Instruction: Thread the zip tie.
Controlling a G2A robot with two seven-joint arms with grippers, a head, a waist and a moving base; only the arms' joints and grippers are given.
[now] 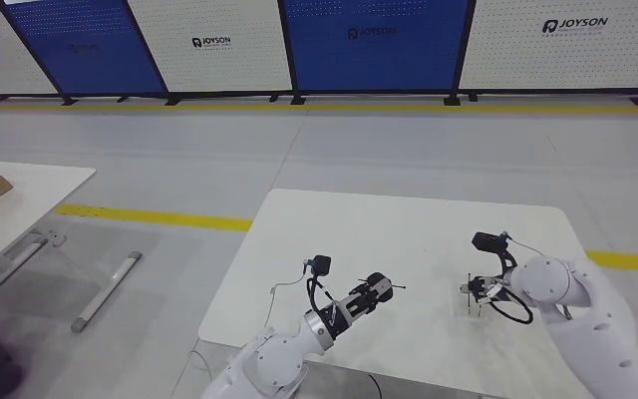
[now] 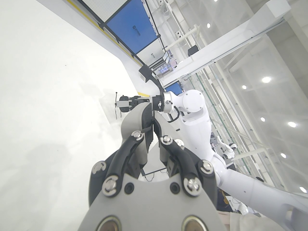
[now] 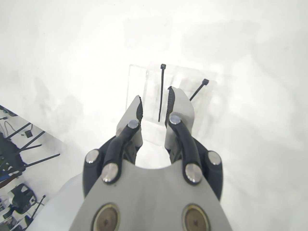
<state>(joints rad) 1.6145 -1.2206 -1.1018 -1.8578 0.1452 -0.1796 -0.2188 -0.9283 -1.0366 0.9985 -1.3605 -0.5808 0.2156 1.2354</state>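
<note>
My left gripper (image 1: 379, 290) sits over the near middle of the white table (image 1: 399, 224). Its jaws (image 2: 151, 108) are shut on a thin black zip tie (image 2: 146, 129), whose end pokes out sideways (image 1: 399, 287). My right gripper (image 3: 154, 93) hangs open above a clear stand (image 3: 137, 82) at the table's right side (image 1: 469, 299). One upright black zip tie (image 3: 161, 90) stands between its fingers without touching them. A second zip tie (image 3: 199, 88) leans in the stand just beyond the outer finger (image 3: 182, 104). The right gripper (image 2: 123, 103) also appears far off in the left wrist view.
A second white table (image 1: 30, 190) stands to the left across an open strip of floor. A yellow line (image 1: 150, 215) crosses the floor and blue and white panels (image 1: 374, 45) close off the back. A thin cable (image 1: 284, 287) hangs by the table's left edge.
</note>
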